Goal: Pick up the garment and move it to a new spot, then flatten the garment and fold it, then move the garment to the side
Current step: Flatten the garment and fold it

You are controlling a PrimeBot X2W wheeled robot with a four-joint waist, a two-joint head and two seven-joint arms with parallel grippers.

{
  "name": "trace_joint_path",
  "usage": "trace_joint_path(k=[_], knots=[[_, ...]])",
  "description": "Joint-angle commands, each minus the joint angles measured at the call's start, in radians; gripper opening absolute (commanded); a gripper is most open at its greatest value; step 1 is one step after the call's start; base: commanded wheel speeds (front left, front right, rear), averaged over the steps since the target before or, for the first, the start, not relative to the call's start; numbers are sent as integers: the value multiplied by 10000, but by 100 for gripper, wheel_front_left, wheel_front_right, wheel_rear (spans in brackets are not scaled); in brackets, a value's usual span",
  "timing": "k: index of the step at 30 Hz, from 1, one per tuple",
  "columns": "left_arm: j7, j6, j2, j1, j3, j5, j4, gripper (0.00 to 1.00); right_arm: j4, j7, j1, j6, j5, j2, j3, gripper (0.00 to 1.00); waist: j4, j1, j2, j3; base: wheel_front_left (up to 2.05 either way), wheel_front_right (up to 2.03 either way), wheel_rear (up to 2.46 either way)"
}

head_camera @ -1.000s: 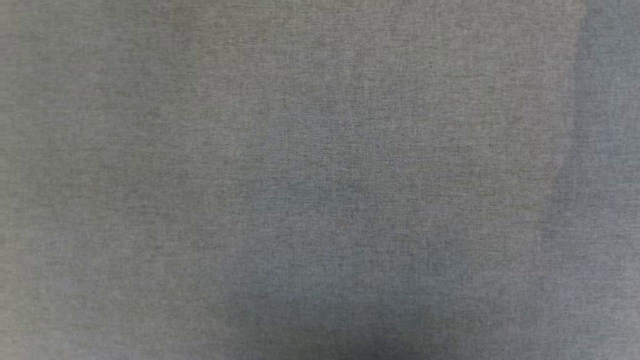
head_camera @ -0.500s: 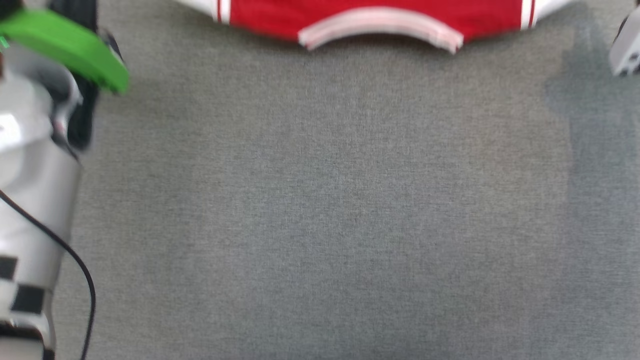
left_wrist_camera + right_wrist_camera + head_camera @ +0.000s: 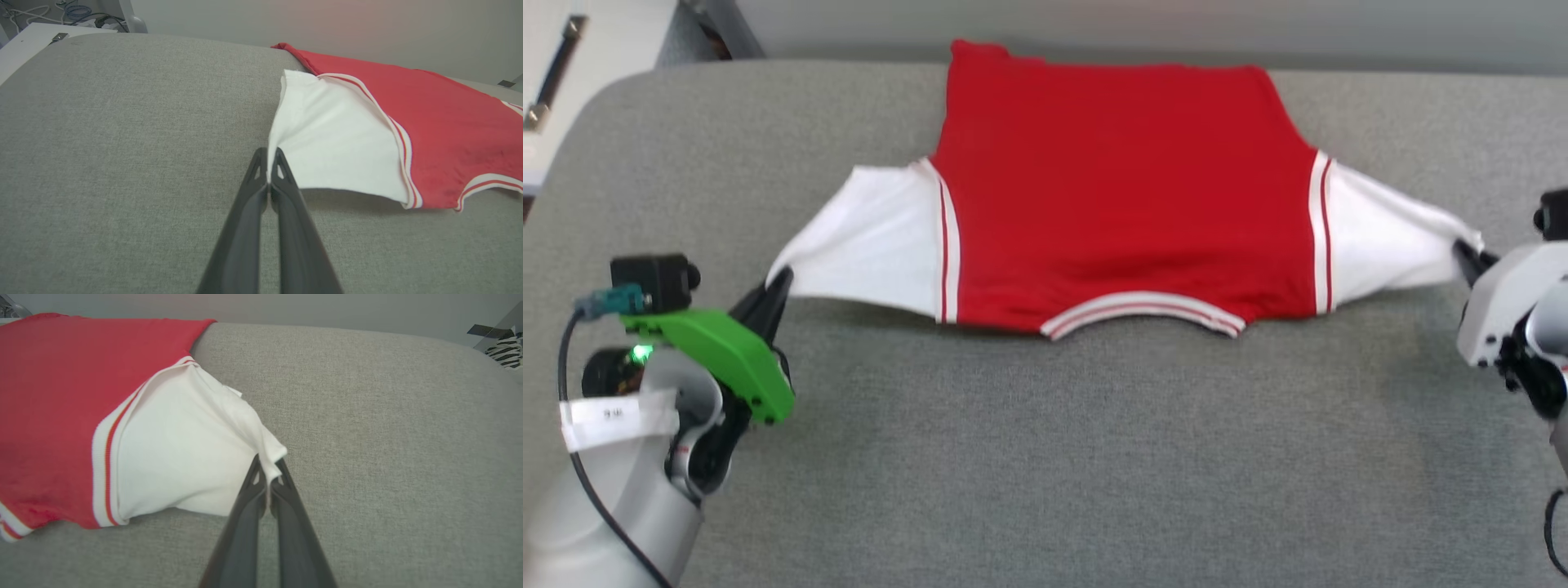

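Across the grey cushion, the red shirt lies spread, taut between my grippers. My left gripper pinches one white sleeve; my right gripper the other. Risk: shallow bites; a hard pull could slip a cuff free.

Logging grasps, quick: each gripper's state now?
Left gripper: closed on the shirt, one sleeve tip.
Right gripper: closed on the shirt, other sleeve tip.

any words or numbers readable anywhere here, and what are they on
Nothing here can be read.
white tag on the left forearm: small dark marks, too blurred to read.
garment: the side facing up is plain red, with no print or number showing.
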Motion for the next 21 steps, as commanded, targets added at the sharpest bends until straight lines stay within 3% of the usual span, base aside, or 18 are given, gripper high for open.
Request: trace_joint_path(k=[1, 11, 21], knots=[[177, 185, 255, 484, 49, -162, -208, 0, -126, 131, 456, -21, 163, -292, -19, 0, -3, 1, -1, -980, 0, 0, 0], [1634, 1111, 1145, 3395, 74, -1060, -2638, 0, -1638, 1528, 2997, -21, 1363, -780, -481, 0, -206, 1, -1, -2010, 0, 0, 0], [2479, 2000, 1653, 6082, 223, -2177, -4773, 0, -3574, 3991, 5730, -21, 2093, -1037, -1530, 0, -422, 1, -1, -2494, 0, 0, 0]])
